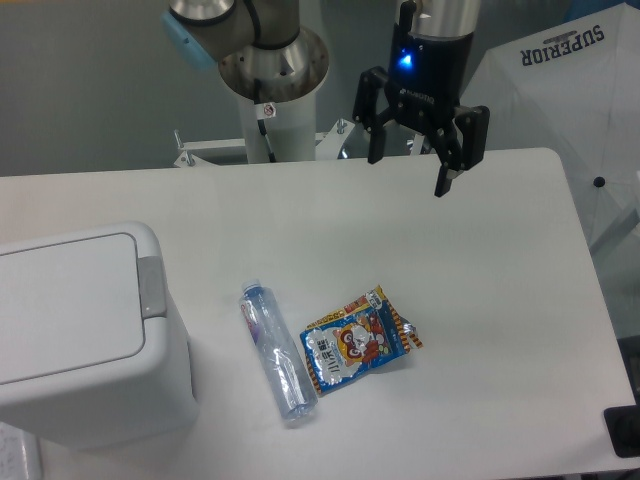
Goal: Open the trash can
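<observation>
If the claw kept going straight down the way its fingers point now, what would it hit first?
Most likely bare table. The open claw hangs over the far edge, with nothing visible beneath it. The trash can, bottle and snack bag all lie well off that line, though depth is hard to judge.

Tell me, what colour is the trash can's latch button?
Grey, on the white trash can; the fixed camera shows it.

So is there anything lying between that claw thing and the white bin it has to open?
Nothing visible blocks it. The tool hangs open above the table's far side; the trash can sits front-left. The bottle and snack packet lie low, nearer the front.
</observation>
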Robot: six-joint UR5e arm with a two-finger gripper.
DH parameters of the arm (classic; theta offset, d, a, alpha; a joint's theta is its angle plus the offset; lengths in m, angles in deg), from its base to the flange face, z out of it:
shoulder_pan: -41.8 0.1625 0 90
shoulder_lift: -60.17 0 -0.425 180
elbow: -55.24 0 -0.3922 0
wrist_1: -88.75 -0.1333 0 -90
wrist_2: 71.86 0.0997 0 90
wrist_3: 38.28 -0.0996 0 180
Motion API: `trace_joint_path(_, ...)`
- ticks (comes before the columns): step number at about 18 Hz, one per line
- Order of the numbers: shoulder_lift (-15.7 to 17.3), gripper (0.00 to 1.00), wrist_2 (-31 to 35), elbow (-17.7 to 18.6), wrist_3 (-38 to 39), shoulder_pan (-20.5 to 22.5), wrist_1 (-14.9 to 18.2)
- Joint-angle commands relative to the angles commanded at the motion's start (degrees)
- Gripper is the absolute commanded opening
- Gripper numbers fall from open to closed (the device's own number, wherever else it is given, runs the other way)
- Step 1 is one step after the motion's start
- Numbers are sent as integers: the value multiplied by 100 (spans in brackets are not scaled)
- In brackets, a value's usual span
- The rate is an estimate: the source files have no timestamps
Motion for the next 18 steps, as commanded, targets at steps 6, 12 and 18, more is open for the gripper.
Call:
trace_joint_path(6, 9, 100, -748, 70, 1389, -289, -528)
trace_joint_path(12, -44, 100, -705, 132, 2620, -922, -871)
trace_joint_path(18, -263, 100, -626, 158, 3772, -1327, -1371)
